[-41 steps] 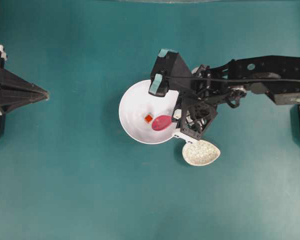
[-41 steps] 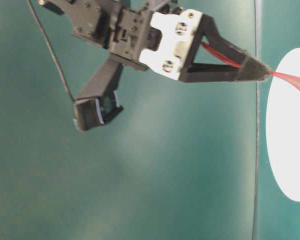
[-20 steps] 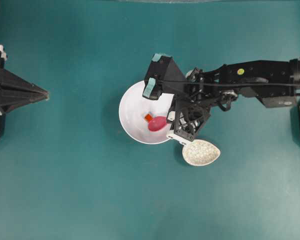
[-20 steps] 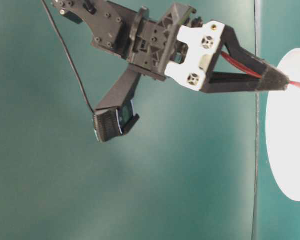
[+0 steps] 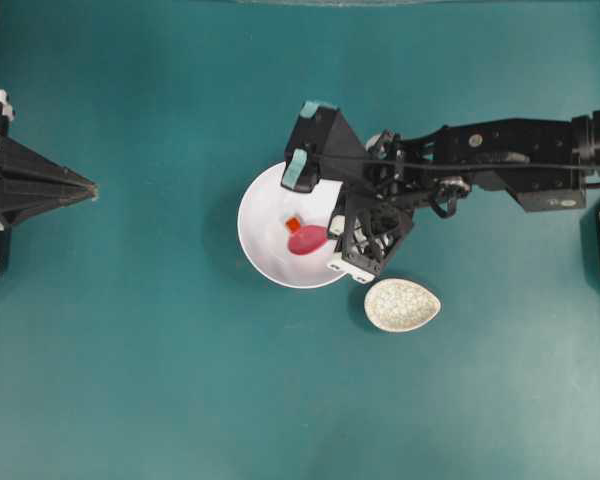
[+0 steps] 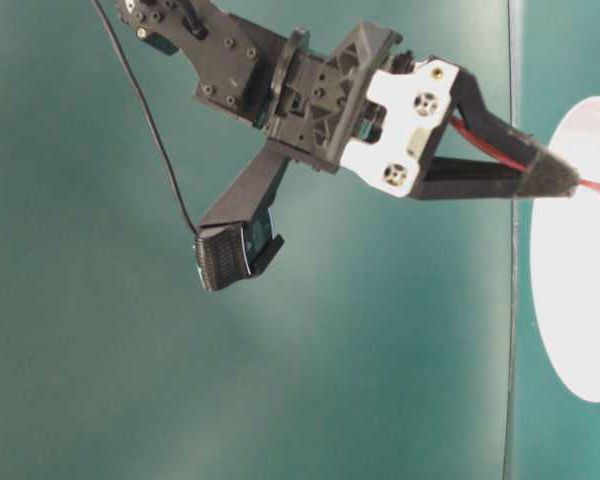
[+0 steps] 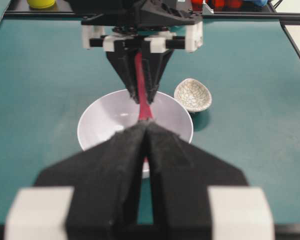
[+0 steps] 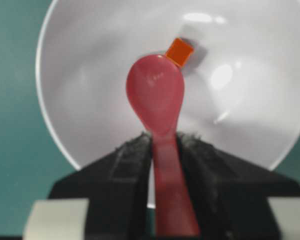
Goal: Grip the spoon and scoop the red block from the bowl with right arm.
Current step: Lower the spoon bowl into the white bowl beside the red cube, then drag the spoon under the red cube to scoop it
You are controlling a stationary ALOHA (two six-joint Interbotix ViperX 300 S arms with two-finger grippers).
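Observation:
The white bowl (image 5: 255, 250) sits mid-table. My right gripper (image 5: 332, 233) reaches over its right rim, shut on the handle of the pink-red spoon (image 5: 307, 241). In the right wrist view the spoon (image 8: 156, 95) lies low inside the bowl (image 8: 90, 50), held between the right gripper (image 8: 163, 137) fingers. The scoop's far tip touches the small red block (image 8: 179, 51), which rests on the bowl's floor. The block (image 5: 293, 226) shows just above the scoop from overhead. My left gripper (image 5: 92, 187) stays far left, shut and empty.
A speckled cream oval dish (image 5: 402, 305) stands just to the lower right of the bowl, close under the right wrist. The left arm's base is at the left table edge. Teal table surface surrounds the bowl.
The right gripper has carried the spoon further left into the bowl, off the speckled dish's side. The scoop tip has reached the block, which has shifted a little toward the far wall.

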